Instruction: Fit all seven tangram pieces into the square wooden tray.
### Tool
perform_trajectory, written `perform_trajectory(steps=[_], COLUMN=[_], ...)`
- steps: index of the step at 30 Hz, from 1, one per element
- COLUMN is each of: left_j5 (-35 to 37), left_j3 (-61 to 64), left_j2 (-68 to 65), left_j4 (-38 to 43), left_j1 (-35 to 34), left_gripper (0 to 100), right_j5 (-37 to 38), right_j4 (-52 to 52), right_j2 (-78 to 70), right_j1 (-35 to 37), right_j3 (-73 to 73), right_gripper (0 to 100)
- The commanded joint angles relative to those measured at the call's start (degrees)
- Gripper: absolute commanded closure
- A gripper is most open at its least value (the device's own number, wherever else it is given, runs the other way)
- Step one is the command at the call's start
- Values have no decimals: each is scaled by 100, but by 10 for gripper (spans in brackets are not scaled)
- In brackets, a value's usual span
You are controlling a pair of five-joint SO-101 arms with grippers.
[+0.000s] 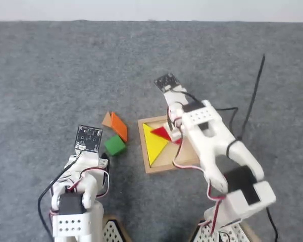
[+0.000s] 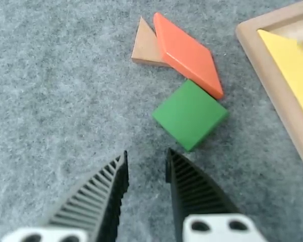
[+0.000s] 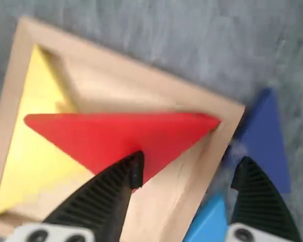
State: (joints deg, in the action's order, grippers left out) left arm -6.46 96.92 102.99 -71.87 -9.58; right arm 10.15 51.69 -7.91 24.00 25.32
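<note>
Red wooden triangle [image 3: 126, 138] sits askew in the square wooden tray [image 3: 116, 83], one tip at the rim, beside the yellow triangle [image 3: 30, 141]. Right gripper [image 3: 191, 169] open, one finger at its edge. Risk: a push wedges it or rides it over the rim. Left gripper [image 2: 146, 166] open, idle near the green square block [image 2: 190, 115].

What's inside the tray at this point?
A yellow triangle lies flat along one side of the tray; a red triangle lies across the middle, overlapping it. The open right claw hangs above. Anything beneath the red triangle is covered.
</note>
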Motion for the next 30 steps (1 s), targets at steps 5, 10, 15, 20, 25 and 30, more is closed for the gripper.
perform_trajectory(steps=[5,10,15,20,25,30], left_j5=[88,88,88,88,88,88], left_j3=[-48,-48,-48,-48,-48,-48], left_j2=[105,105,105,105,105,105], left_j4=[-35,-35,-35,-35,-35,-35], left_j1=[-35,-35,-35,-35,-35,-35], left_gripper=[880,880,880,880,880,880], right_j5=[35,18,-158,-123,-114,79], right_j4=[48,163,22,22,558,391], right_j2=[-549,-321,1253,3240,3767,3741], right_j1=[119,84,84,-13,-752,-1437], right_j3=[-712,-624,237,1345,1600,2136], right_gripper=[696,696,696,696,695,695])
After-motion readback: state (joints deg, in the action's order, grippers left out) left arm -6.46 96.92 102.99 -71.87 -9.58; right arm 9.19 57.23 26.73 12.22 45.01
